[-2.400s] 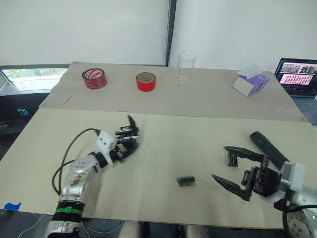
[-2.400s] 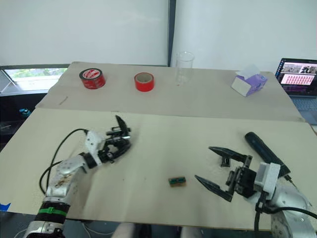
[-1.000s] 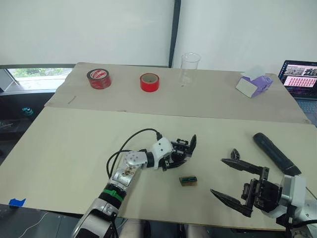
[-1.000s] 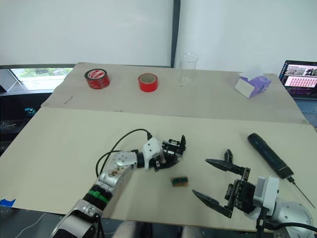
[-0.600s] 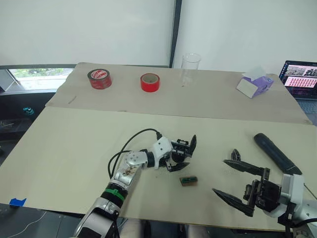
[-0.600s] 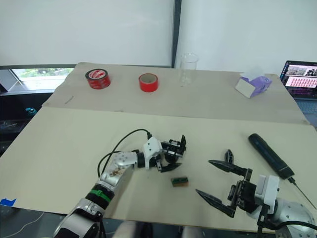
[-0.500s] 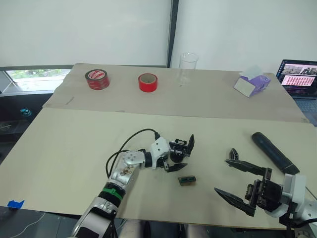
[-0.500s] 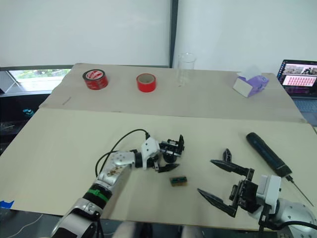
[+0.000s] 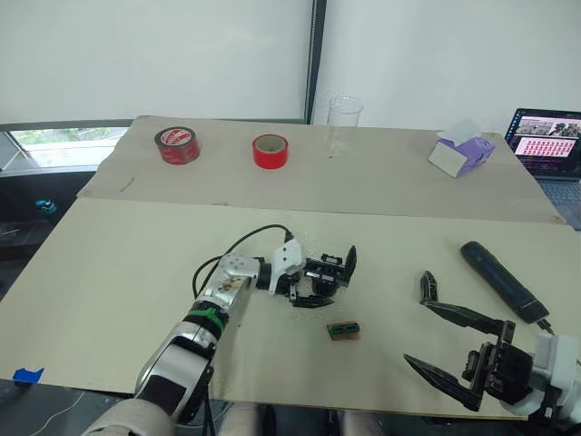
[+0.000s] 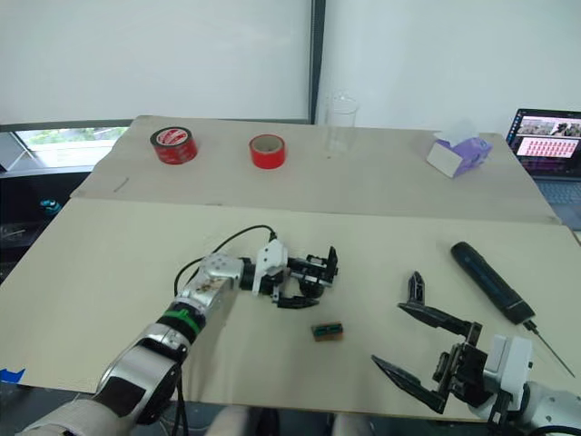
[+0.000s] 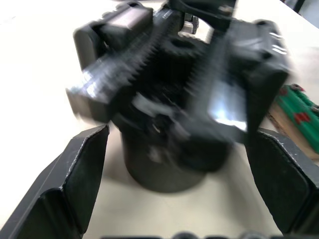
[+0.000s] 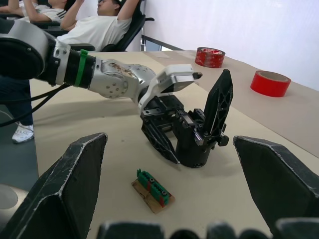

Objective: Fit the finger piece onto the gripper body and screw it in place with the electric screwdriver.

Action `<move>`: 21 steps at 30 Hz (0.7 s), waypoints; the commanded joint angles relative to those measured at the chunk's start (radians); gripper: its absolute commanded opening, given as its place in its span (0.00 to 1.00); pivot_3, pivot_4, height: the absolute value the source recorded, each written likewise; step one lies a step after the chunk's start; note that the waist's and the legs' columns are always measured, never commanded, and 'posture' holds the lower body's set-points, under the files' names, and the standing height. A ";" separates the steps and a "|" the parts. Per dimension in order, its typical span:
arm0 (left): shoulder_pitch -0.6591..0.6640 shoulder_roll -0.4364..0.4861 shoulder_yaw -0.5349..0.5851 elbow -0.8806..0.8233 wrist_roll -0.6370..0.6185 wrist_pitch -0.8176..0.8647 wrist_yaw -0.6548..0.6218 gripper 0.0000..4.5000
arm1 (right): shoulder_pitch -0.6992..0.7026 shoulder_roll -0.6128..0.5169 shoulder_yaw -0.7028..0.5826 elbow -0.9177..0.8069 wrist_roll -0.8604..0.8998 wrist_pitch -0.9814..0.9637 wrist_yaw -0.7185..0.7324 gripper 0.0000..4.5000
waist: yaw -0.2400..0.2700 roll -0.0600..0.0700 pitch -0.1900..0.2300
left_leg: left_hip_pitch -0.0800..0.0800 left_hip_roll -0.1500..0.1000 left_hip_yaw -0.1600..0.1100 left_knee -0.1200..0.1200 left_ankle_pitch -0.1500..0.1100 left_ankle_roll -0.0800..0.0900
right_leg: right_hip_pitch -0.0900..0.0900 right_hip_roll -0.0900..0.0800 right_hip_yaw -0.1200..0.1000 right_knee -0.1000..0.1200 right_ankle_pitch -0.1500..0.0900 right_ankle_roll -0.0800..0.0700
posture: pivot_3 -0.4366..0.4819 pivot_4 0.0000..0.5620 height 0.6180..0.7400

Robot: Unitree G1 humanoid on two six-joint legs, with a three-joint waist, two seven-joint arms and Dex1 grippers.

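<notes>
Black gripper body [image 9: 325,274] stands mid-frame on table, between spread fingers of left gripper [image 9: 320,282], apparently not clamped. Right gripper [image 9: 434,352] wide open, empty, lower right. Finger piece [image 9: 426,287] just above it; electric screwdriver [image 9: 502,280] right. Next: steady body, approach finger piece square.

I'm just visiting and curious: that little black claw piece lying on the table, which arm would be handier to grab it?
Probably the right. The right gripper hovers open and empty just in front of the finger piece, while the left gripper is busy straddling the gripper body further off.
</notes>
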 commanded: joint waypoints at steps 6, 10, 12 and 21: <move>-0.009 -0.014 0.017 0.048 0.023 -0.102 -0.039 0.59 | 0.010 0.001 -0.032 -0.032 0.014 -0.010 -0.016 1.00 | -0.002 0.000 0.000 | 0.000 0.000 0.000 0.001 0.000 0.000 | 0.000 0.000 0.000 0.000 0.000 0.000 | 0.48 0.27 1.00; 0.091 0.003 0.030 -0.116 0.019 -0.104 0.011 0.52 | 0.007 0.013 -0.015 -0.016 -0.004 -0.025 -0.014 1.00 | -0.007 0.001 0.000 | 0.000 0.001 0.000 0.000 0.000 0.000 | 0.000 0.000 0.000 0.000 0.000 0.000 | 0.48 0.27 1.00; 0.148 -0.002 0.035 -0.232 0.028 -0.026 0.096 0.52 | 0.005 0.018 -0.011 -0.006 -0.011 -0.032 -0.009 1.00 | -0.007 0.001 0.000 | 0.001 0.001 0.000 0.000 -0.001 0.000 | 0.000 0.000 0.001 0.001 0.000 0.000 | 0.48 0.27 1.00; 0.363 -0.075 -0.021 -0.634 0.143 0.315 0.460 0.52 | -0.017 0.015 0.001 0.025 -0.025 -0.035 0.030 1.00 | 0.005 0.002 -0.001 | 0.001 0.000 -0.001 0.001 -0.001 0.000 | 0.001 -0.001 0.001 0.000 0.000 0.001 | 0.48 0.27 1.00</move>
